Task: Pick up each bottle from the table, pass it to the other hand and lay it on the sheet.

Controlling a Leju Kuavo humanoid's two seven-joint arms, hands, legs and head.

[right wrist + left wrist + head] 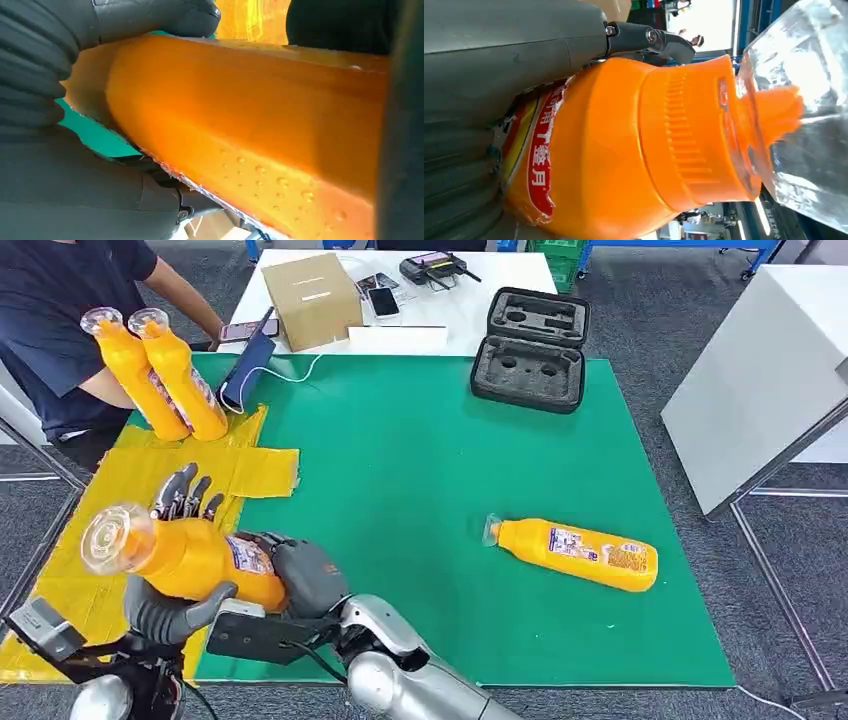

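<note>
The orange plastic bottle with a clear cap (190, 558) is held above the near left of the tabletop, over the edge of the yellow sheet (255, 472), with the right hand (300, 575) gripping it and the left hand open beside it, so I judge the pass is midway. A second orange bottle (575, 552) lies on the green mat (400, 470) at near right, untouched. In front of a person at far left, two more orange bottles (160, 375) stand on the sheet.

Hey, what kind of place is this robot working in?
Probably a robotics lab or test workshop: a green mat taped out with a yellow sheet, an open foam-lined equipment case, and phones on a white table.
</note>
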